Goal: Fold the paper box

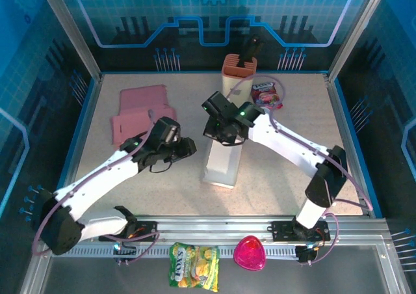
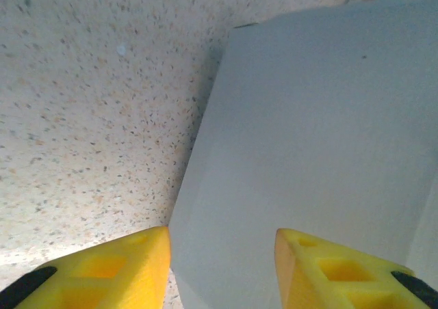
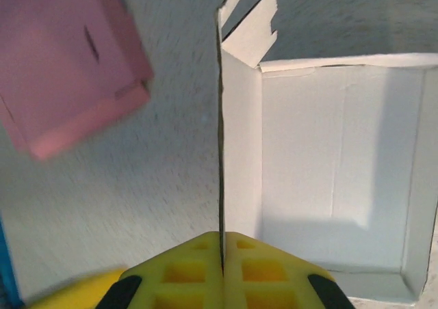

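white paper box centre frame, right gripper pinching its upright side wall, left gripper parted partway by its outer face, pink carton upper left

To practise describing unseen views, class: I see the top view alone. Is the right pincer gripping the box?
Observer: Yes, the right pincer is shut on one thin upright wall of the box.
Operator: Anything inside the box?
Observer: Nothing that I can see; what shows of its white inside is bare.
Operator: And the left pincer?
Observer: The left pincer is open, its fingers apart beside the box's outer side.
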Robot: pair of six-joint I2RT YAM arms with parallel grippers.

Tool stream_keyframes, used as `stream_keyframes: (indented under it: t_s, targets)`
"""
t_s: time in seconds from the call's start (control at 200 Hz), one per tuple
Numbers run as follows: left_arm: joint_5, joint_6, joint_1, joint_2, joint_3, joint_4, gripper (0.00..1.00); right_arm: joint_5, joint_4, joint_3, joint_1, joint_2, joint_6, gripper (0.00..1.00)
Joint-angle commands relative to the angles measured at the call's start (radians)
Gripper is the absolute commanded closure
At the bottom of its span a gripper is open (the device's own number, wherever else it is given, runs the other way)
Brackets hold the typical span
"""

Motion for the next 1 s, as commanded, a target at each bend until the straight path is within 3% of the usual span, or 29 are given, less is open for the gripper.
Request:
stream_keyframes:
  t_s: [0.0, 0.09, 0.225, 0.505, 0.675, 0.74, 0.87, 0.995]
  targets:
    - [-0.062, 0.065, -0.003, -0.083, 0.029, -0.148, 0.55, 0.225, -0.114, 0.014, 0.024, -0.041, 0.419, 1.00]
    - [-0.063, 0.082, -0.003, -0.137, 0.024, -0.199, 0.55, 0.293, -0.349, 0.153, 0.033, 0.029, 0.685, 1.00]
    - [-0.033, 0.101, -0.003, -0.205, 0.002, -0.249, 0.55, 0.346, -0.617, 0.362, 0.030, 0.152, 0.910, 1.00]
    - [0.042, 0.141, -0.004, -0.283, -0.025, -0.314, 0.55, 0.270, -0.523, 0.344, -0.051, 0.193, 1.133, 1.00]
    - [0.084, 0.155, -0.004, -0.272, -0.046, -0.294, 0.55, 0.207, -0.458, 0.314, -0.071, 0.197, 1.129, 1.00]
    - [0.103, 0.163, -0.004, -0.251, -0.051, -0.271, 0.55, 0.178, -0.418, 0.274, -0.077, 0.187, 1.098, 0.90]
    - [0.129, 0.188, -0.005, -0.182, -0.043, -0.220, 0.55, 0.164, -0.314, 0.162, -0.097, 0.127, 0.995, 0.80]
    - [0.118, 0.219, -0.004, -0.110, -0.020, -0.165, 0.54, 0.159, -0.219, 0.084, -0.150, 0.051, 0.777, 0.72]
